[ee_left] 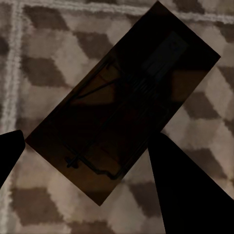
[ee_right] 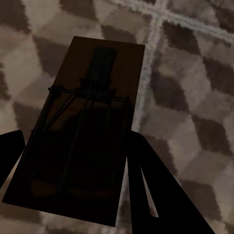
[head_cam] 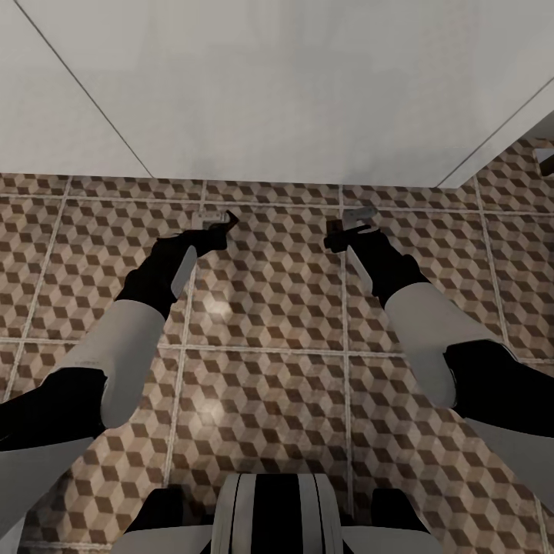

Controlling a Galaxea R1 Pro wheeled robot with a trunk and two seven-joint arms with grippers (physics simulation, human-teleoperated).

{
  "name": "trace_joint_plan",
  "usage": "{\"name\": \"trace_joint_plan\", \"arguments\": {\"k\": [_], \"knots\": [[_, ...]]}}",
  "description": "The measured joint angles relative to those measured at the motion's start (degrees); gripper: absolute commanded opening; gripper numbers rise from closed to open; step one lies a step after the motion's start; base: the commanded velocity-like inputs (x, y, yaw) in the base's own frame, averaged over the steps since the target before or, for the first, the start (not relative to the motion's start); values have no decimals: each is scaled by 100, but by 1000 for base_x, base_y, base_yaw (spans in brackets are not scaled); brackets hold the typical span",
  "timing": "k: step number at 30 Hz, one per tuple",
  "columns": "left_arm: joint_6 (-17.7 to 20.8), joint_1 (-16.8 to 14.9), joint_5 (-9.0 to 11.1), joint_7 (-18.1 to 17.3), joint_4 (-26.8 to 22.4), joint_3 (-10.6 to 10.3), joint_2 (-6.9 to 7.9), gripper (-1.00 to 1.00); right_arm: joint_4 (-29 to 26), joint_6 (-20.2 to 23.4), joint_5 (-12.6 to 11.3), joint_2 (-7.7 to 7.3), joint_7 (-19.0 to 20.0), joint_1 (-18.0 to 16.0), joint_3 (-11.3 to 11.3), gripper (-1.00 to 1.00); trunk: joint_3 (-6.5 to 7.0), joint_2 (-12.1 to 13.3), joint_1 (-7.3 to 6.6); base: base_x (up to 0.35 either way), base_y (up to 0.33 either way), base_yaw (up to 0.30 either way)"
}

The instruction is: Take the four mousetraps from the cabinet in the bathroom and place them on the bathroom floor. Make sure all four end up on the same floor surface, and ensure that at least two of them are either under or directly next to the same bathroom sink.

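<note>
In the head view the two grippers reach forward over the bathroom floor [head_cam: 261,308] of large tiles printed with brown, beige and grey cubes and pale grout lines; the left gripper [head_cam: 219,223] and the right gripper [head_cam: 346,227] are small and dark there, and whatever sits between their fingers is too small to make out. A plain white surface [head_cam: 269,85] takes up the far part of that view, cut off at the upper edge, so its shape cannot be told.

The wrist views supply the detail. In the left wrist view a flat rectangular dark-brown mousetrap [ee_left: 122,109] with thin metal wire parts lies between the two black fingers [ee_left: 190,190], one finger at each long side, and it seems gripped by them. In the right wrist view a second dark-brown mousetrap [ee_right: 80,136] of the same kind sits between that gripper's black fingers [ee_right: 161,195], its near end wholly within the frame. Both traps are seen against the cube tiles, but whether they touch them cannot be told. No writing or label can be read on either trap
</note>
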Motion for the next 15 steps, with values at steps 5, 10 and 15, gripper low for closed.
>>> {"name": "trace_joint_plan", "arguments": {"k": [5,10,15], "knots": [[1,0,3,-1,19,-15,-2,-100,0,0,0,2,0,0,0,-100,0,0,0,0,0,0],[1,0,-1,-5,192,-25,-19,-100,0,0,0,9,0,0,2,-100,0,0,0,0,0,0],[6,0,2,-31,300,-15,-25,-100,0,0,0,14,1,0,2,-100,0,0,0,0,0,0]]}}
